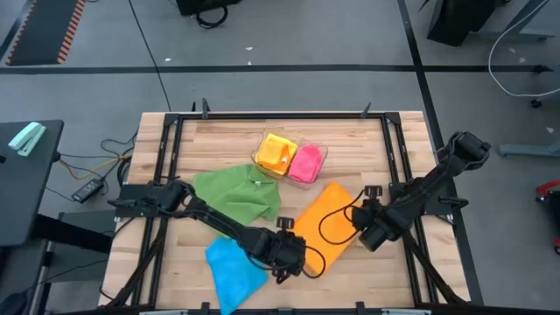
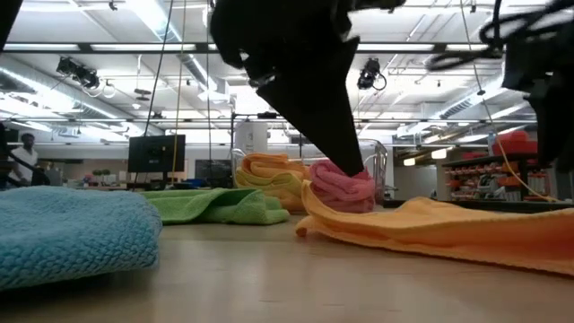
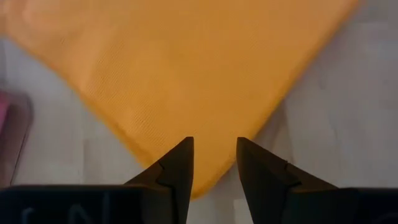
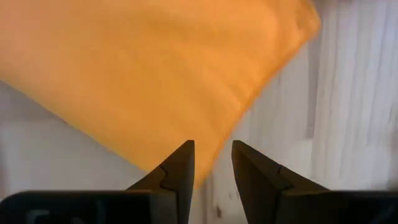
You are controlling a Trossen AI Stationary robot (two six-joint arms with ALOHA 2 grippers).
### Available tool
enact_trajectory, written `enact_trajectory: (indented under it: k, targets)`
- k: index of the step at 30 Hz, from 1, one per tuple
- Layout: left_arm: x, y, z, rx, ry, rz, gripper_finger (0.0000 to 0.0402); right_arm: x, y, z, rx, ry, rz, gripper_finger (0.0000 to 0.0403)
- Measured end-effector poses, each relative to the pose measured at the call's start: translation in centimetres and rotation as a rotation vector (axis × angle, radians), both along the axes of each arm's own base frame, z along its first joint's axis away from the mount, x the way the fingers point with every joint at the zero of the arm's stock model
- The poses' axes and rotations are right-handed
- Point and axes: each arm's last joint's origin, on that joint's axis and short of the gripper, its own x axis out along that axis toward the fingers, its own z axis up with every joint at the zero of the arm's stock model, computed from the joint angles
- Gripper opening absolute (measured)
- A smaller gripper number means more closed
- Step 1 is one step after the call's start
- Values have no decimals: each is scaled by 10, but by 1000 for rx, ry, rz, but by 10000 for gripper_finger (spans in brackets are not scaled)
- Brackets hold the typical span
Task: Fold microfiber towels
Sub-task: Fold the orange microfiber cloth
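Observation:
An orange towel (image 1: pixel 328 223) lies spread flat on the wooden table, right of centre. My left gripper (image 1: pixel 302 262) hovers open over its near-left corner (image 3: pixel 208 180), which shows in the gap between the fingers. My right gripper (image 1: pixel 367 234) is open above the towel's right edge (image 4: pixel 249 118), tilted downward. A green towel (image 1: pixel 236 192) lies rumpled left of centre, and a blue towel (image 1: pixel 234 271) lies bunched at the near edge. A yellow towel (image 1: pixel 276 153) and a pink towel (image 1: pixel 305 163) sit folded in a clear tray.
The clear tray (image 1: pixel 320 149) stands at the far middle of the table. A black frame (image 1: pixel 166 149) runs around the tabletop. Bare wood shows at the table's far left and to the right of the orange towel. A cable (image 1: pixel 337 229) loops over the orange towel.

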Motion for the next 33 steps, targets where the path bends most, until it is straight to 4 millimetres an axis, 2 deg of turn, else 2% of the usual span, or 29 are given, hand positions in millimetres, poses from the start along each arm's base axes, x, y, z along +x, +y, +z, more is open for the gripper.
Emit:
enact_trajectory:
  k: [4,8,10,15,21,27,33]
  targets:
    - [-3,-12,-8,94,17,-109,148,9,19,4,85,-125,112,117]
    - [-6,-21,-33,236,94,-224,183,12,35,4,157,-211,220,117]
    - [-7,-23,-43,304,118,-250,198,12,40,5,174,-232,257,117]
    - [-9,-22,-50,472,141,-271,212,12,42,5,188,-244,256,117]
    - [-12,-16,-52,515,198,-271,186,12,42,5,192,-251,251,117]
    - [-5,1,-51,406,239,-249,157,13,42,5,189,-254,260,117]
    - [-3,3,-52,378,235,-249,104,16,50,8,229,-311,303,117]
